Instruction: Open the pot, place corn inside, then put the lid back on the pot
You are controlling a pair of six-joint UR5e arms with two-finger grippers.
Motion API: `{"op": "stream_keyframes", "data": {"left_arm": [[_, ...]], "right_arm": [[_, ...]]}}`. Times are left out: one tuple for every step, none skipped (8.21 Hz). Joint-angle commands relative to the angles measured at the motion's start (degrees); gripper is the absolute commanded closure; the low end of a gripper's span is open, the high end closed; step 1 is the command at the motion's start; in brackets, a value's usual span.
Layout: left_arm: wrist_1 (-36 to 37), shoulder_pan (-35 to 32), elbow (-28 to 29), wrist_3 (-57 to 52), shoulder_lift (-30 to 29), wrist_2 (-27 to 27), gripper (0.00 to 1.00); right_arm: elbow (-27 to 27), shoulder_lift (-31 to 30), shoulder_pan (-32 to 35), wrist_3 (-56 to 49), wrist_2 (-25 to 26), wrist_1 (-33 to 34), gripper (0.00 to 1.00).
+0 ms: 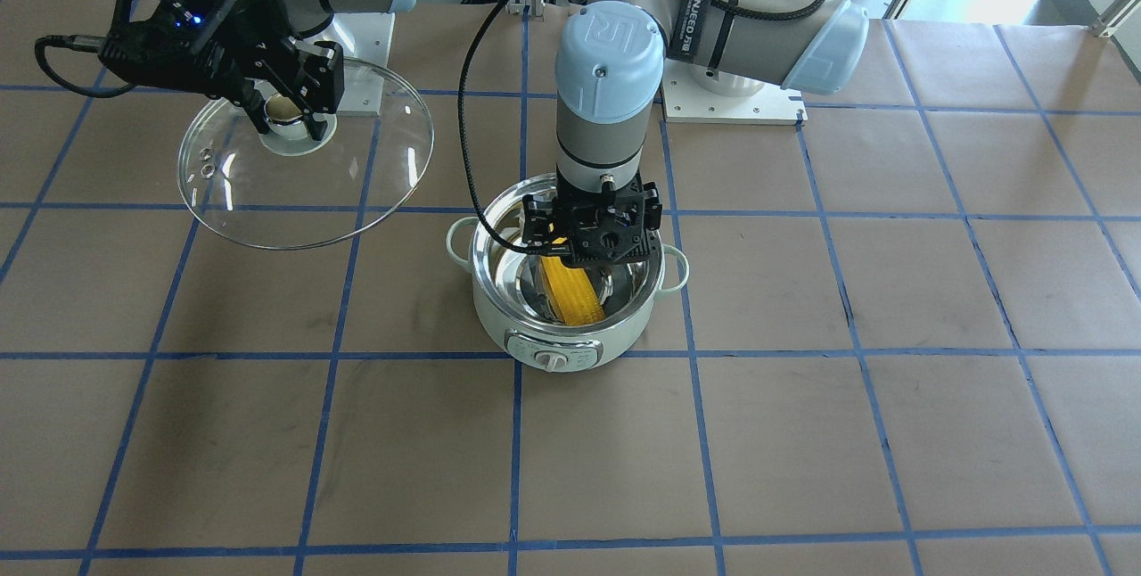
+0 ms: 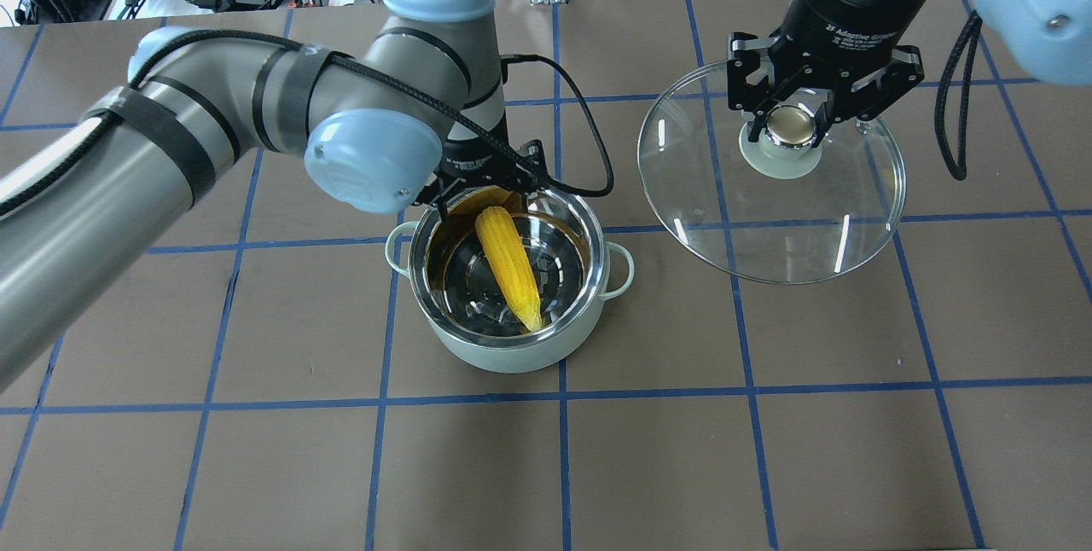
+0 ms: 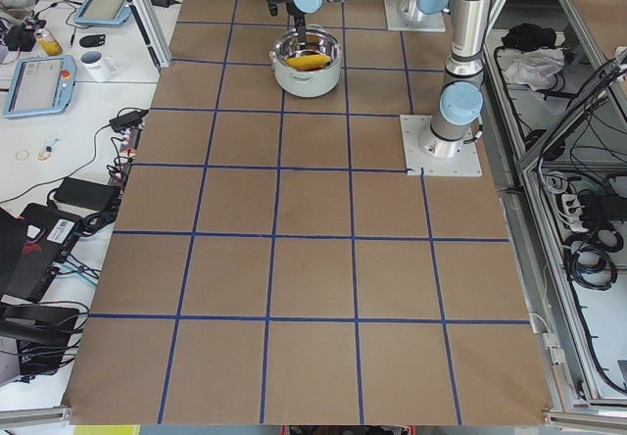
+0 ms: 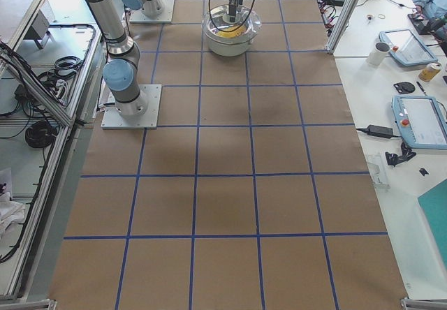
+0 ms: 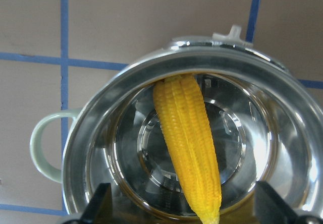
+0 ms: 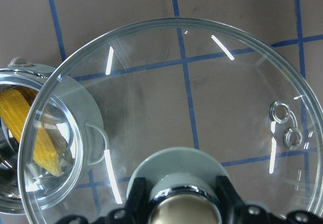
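The mint-green pot stands uncovered near the table's middle. The yellow corn lies slanted inside it, thick end against the steel wall. My left gripper hovers just above the pot, open and empty. In the left wrist view its fingertips stand wide on either side of the corn. My right gripper is shut on the knob of the glass lid. It holds the lid in the air beside the pot, slightly tilted. The lid fills the right wrist view, with the pot behind its edge.
Brown paper with a blue tape grid covers the table. The arms' white base plates sit at the robot side. A thick black cable loops from the left wrist beside the pot. Desks with tablets and a mug stand beyond the table's edge.
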State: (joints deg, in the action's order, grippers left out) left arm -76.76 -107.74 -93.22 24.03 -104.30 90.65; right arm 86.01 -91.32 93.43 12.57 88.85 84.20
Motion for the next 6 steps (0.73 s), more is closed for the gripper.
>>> {"op": "stream_keyframes", "data": {"left_arm": [[-10.2, 7.9, 11.0, -10.7, 0.3, 0.6, 0.0], [-11.7, 11.7, 14.2, -15.5, 0.4, 3.0, 0.0], [-12.2, 14.5, 16.0, -18.5, 0.8, 3.6, 0.0], [-13.3, 16.0, 16.5, -20.2, 2.4, 3.6, 0.0], [-14.5, 16.6, 16.5, -21.7, 3.9, 3.2, 0.0], [-14.4, 16.7, 16.4, -21.8, 5.5, 3.7, 0.0]], "right_arm": [[0.0, 0.0, 0.0, 0.1, 0.2, 0.0, 0.73], [0.0, 0.0, 0.0, 0.1, 0.2, 0.0, 0.73], [0.0, 0.0, 0.0, 0.2, 0.2, 0.0, 0.75], [0.1, 0.3, 0.6, 1.3, -0.1, 0.3, 0.76], [0.1, 1.8, 4.2, 4.0, 0.1, 1.0, 0.77], [-0.1, 4.8, 9.9, 6.2, 0.0, 5.7, 0.77]]}}
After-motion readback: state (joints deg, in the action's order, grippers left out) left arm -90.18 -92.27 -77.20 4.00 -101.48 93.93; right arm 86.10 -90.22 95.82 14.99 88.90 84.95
